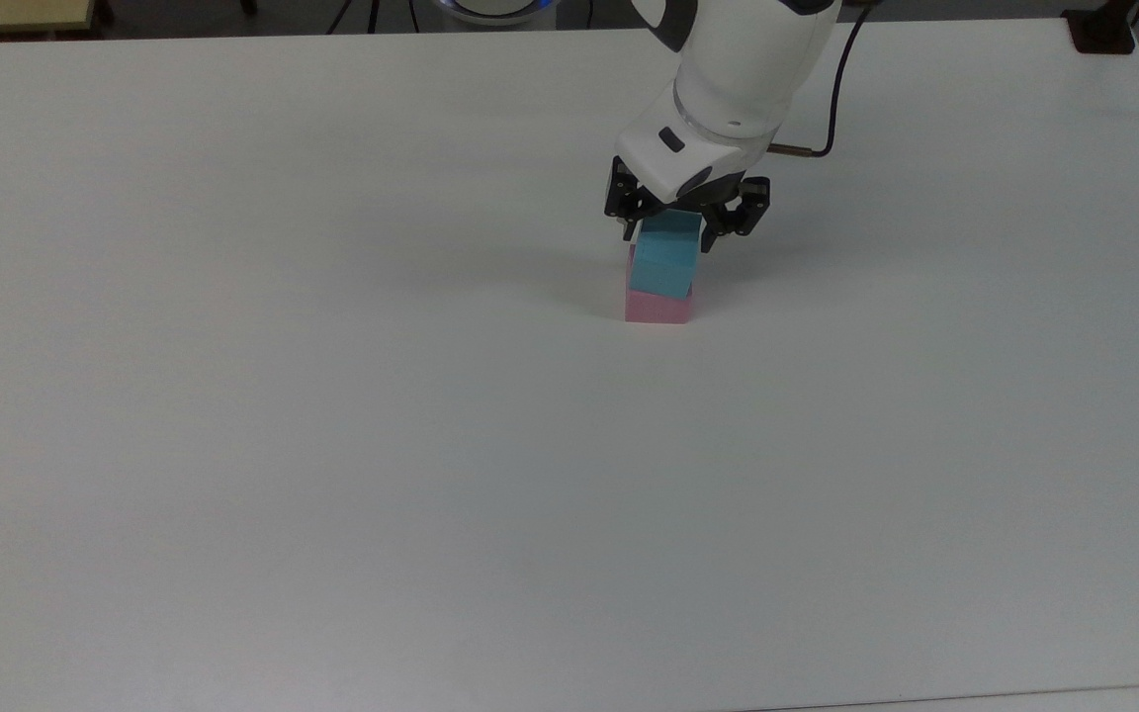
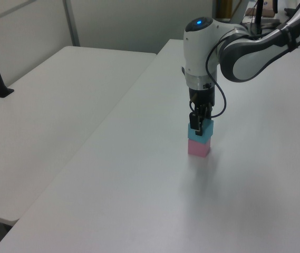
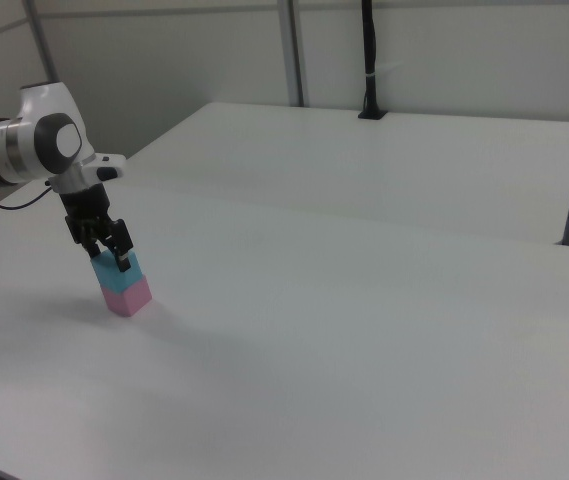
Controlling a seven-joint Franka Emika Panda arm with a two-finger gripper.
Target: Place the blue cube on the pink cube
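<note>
Blue cube (image 1: 666,265) seated on pink cube (image 1: 657,307), upper centre-right of the top view, on white tabletop (image 1: 332,445). End effector (image 1: 670,233) open around blue cube. Left to do, by judgement: retreat.

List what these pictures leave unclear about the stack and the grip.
- Pink cube: its top face is covered by the blue cube in the top view, so how squarely they line up is hard to judge.
- Gripper: in the left view the jaws are too small to tell whether they are clamped or slightly released.
- Blue cube's back face: hidden by the gripper in the top view.
</note>
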